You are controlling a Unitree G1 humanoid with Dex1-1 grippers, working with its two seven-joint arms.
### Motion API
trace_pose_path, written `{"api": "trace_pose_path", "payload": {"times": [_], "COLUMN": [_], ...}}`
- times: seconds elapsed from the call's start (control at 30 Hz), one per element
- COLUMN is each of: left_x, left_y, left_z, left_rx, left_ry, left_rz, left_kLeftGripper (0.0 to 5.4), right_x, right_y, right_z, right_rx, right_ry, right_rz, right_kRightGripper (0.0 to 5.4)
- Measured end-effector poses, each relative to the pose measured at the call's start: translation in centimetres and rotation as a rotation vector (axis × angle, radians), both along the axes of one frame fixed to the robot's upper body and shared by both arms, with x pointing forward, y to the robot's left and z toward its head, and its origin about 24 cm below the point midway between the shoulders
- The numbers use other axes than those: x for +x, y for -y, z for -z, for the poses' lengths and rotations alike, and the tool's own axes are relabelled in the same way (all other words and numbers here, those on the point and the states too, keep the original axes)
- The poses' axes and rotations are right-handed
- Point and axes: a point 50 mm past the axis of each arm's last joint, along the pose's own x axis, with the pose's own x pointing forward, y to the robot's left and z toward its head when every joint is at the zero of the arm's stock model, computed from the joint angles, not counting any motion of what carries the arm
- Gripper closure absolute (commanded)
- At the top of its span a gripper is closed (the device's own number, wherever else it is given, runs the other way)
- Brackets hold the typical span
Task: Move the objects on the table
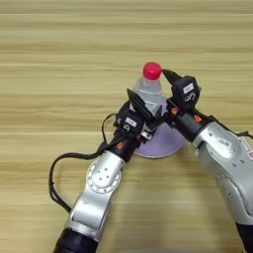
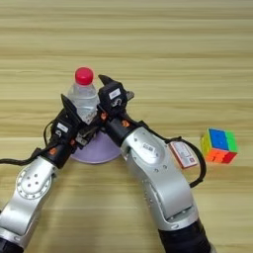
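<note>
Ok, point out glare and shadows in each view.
Left eye view: even light, pale glints on the clear plastic water bottle with a red cap, flanked by left gripper and right gripper. Right eye view: sheen on the right arm's silver shell, faint shadow beside the multicoloured cube.

Left gripper (image 1: 140,106) and right gripper (image 1: 170,84) converge, jaws apart.

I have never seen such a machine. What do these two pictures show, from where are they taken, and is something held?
Both pictures come from the robot's head camera, one per eye, looking down at a wooden table. The silver limbs are its arms. The left gripper and right gripper flank a clear water bottle with a red cap, upright over a lilac plate. Whether the left gripper grips it is unclear. A coloured cube and a small card lie to the right.
</note>
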Motion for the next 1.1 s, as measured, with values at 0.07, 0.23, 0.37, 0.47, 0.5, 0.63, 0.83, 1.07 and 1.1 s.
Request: {"api": "trace_pose_path", "payload": {"times": [0.07,0.23,0.37,0.47,0.5,0.63,0.83,1.07,1.1], "left_x": [0.1,0.4,0.5,0.6,0.6,0.7,0.9,1.1,1.2], "left_y": [-0.3,-1.1,-1.5,-1.8,-2.0,-2.4,-2.9,-4.5,-5.0], "left_z": [0.0,0.0,0.0,0.0,0.0,0.0,0.0,-0.1,-0.1], "left_rx": [-0.003,-0.020,-0.023,-0.024,-0.024,-0.026,-0.030,-0.059,-0.061], "left_ry": [-0.001,-0.005,-0.006,-0.007,-0.007,-0.007,-0.007,-0.005,-0.003], "left_rz": [-0.015,-0.058,-0.079,-0.093,-0.098,-0.121,-0.149,-0.224,-0.244], "left_kLeftGripper": [2.26,2.26,2.26,2.26,2.26,2.26,2.26,2.26,2.26], "right_x": [0.0,-0.4,-1.0,-1.5,-1.6,-2.0,-1.8,0.6,1.6], "right_y": [0.1,0.4,1.1,1.9,2.2,3.2,4.6,7.3,7.7], "right_z": [-0.1,-0.5,-0.8,-1.4,-1.7,-2.5,-3.7,-1.5,-0.2], "right_rx": [0.003,0.013,0.025,0.044,0.053,0.095,0.179,0.069,0.031], "right_ry": [0.012,0.027,0.040,0.063,0.075,0.120,0.212,0.249,0.215], "right_rz": [-0.006,-0.041,-0.074,-0.103,-0.109,-0.106,-0.012,0.328,0.408], "right_kRightGripper": [0.00,0.00,0.00,0.00,0.00,0.00,0.00,0.00,0.00]}}
